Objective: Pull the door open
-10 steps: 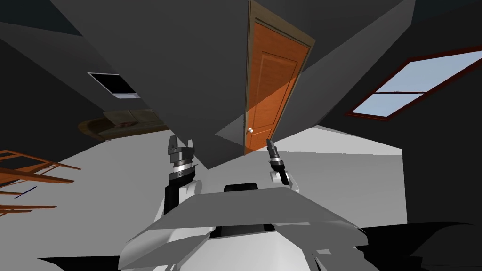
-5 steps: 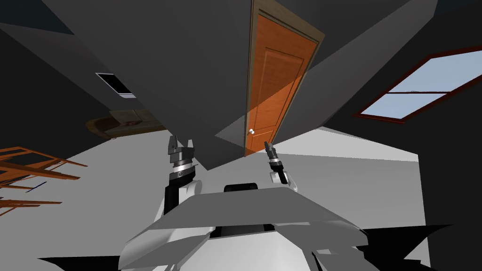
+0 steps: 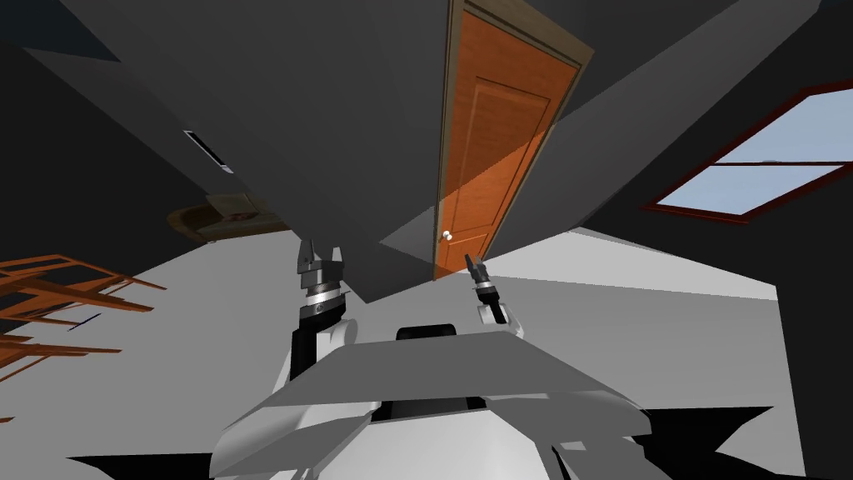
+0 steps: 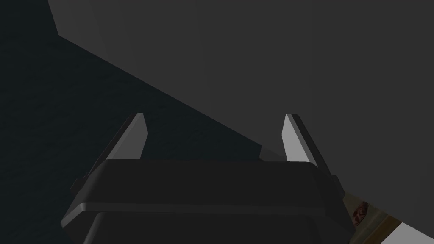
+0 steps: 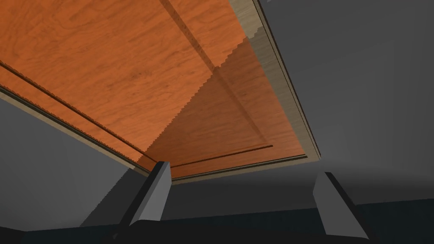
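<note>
One orange door (image 3: 500,142), upright, knob (image 3: 447,236) at left edge

This is looking like a room in a house: an orange panelled wood door (image 3: 500,133) with a round knob (image 3: 447,235) is sitting between dark grey walls (image 3: 333,125), a red-framed window (image 3: 750,179) is showing sky, and wooden-framed furniture (image 3: 58,292) is standing on the pale floor (image 3: 625,317).
</note>
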